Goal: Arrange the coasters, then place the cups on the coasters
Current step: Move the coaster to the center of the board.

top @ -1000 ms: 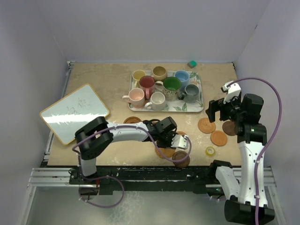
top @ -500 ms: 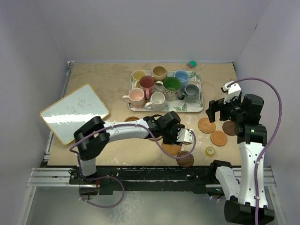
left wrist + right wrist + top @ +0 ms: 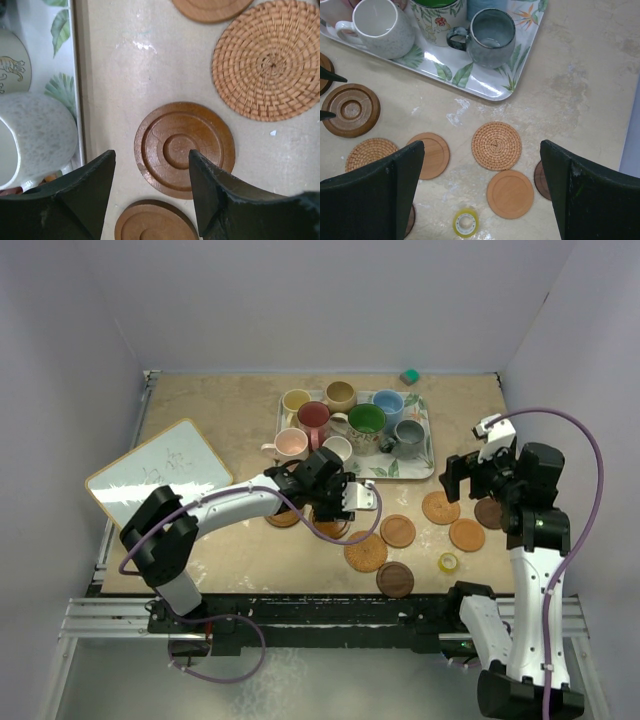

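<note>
Coasters [image 3: 398, 531] scattered, not arranged, cups [image 3: 366, 420] on tray [image 3: 420, 468]; left pincer [image 3: 151, 160] part-open, right pincer [image 3: 480, 147] wide, both empty.

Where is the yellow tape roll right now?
The tape roll lies front right on the table in the top view, just below the light wooden coaster.

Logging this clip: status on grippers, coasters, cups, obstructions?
Left gripper open above dark coaster, holding nothing; right gripper open, empty. Coasters loose on table, cups on tray. Tape roll lies beside coasters.
</note>
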